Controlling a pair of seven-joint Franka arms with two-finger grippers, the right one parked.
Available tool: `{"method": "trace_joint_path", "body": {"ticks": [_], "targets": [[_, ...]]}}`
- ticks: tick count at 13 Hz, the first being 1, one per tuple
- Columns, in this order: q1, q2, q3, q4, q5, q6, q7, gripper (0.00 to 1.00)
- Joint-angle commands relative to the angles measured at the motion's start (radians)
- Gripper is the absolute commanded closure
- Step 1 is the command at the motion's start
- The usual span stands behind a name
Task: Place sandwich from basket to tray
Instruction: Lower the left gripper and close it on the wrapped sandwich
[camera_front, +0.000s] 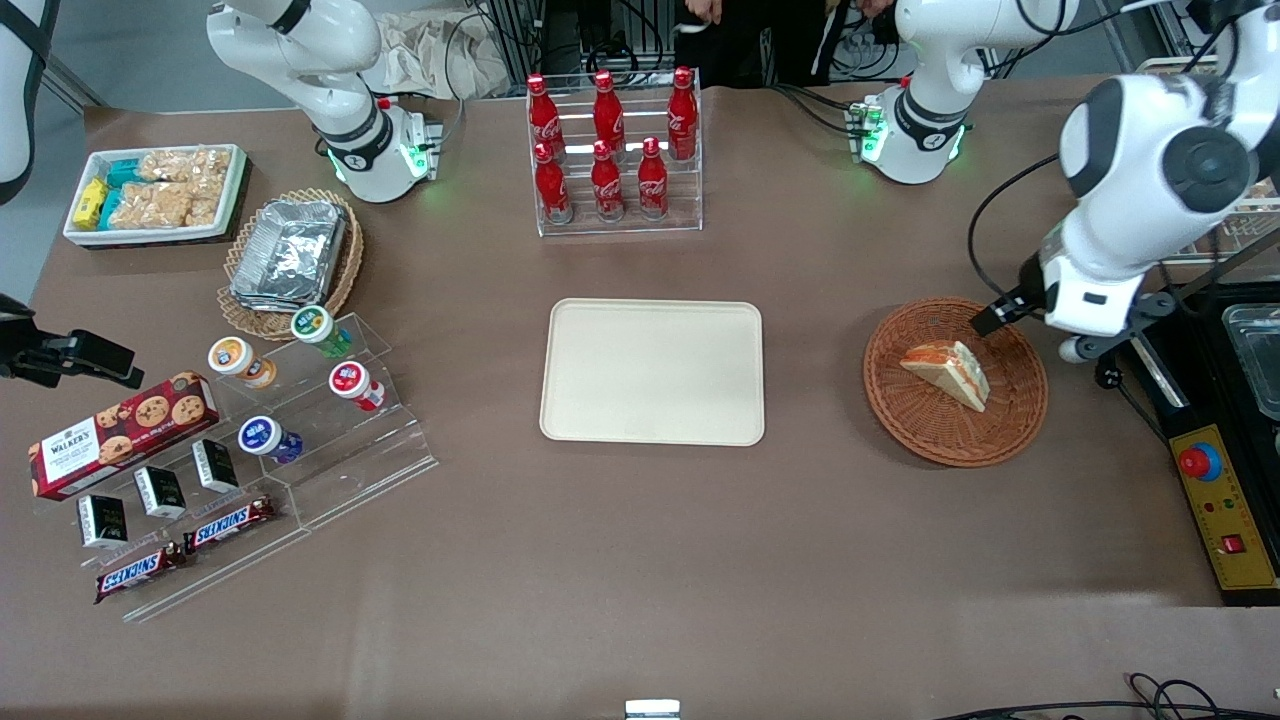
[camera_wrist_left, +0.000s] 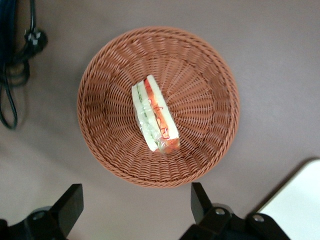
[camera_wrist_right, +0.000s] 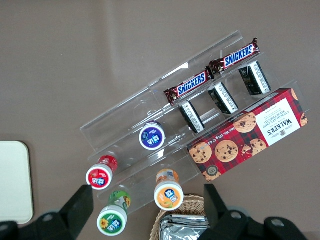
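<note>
**Left arm poised over the basket, pincer released**

I have the left arm bent over at the working arm's end of the table, its wrist turned downward. The gripper (camera_front: 995, 318) hangs above the edge of the basket (camera_front: 920, 420) that lies farther from the front camera. In the wrist view its two dark fingers (camera_wrist_left: 70, 202) stand wide apart with nothing between them, so the pincer is released and empty.

The sandwich (camera_front: 948, 372) lies in the middle of the basket on its side, clear of the fingers. From the wrist camera I can read its cut edge (camera_wrist_left: 155, 114): white bread with green and orange-red layers. The tray (camera_front: 652, 372) sits flat at the centre of the table, well apart from the basket toward the parked arm's end, with nothing on it.

The table (camera_front: 640, 580) is covered in a plain brown cloth. Farther from the camera than the tray stands a clear rack of red cola bottles (camera_front: 612, 150). Toward the parked arm's end I see:
- a white bin of snack packets (camera_front: 155, 190)
- a tan wicker basket with foil containers (camera_front: 290, 255)
- a clear stepped stand of small cups (camera_front: 300, 385)
- a red cookie box (camera_front: 120, 430)
- two Snickers bars (camera_front: 230, 522)

A yellow control box (camera_front: 1225, 500) with a red button sits at the table edge beside the working arm
</note>
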Motion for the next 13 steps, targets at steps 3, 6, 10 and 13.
{"method": "trace_joint_path", "body": {"ticks": [3, 6, 10, 13], "targets": [[0.005, 0.087, 0.005, -0.061, 0.003, 0.118, -0.205, 0.01], [0.006, 0.142, 0.006, -0.112, 0.001, 0.238, -0.269, 0.01], [0.034, 0.176, 0.009, -0.192, -0.004, 0.417, -0.297, 0.01], [0.036, 0.191, 0.009, -0.227, -0.004, 0.470, -0.301, 0.01]]}}
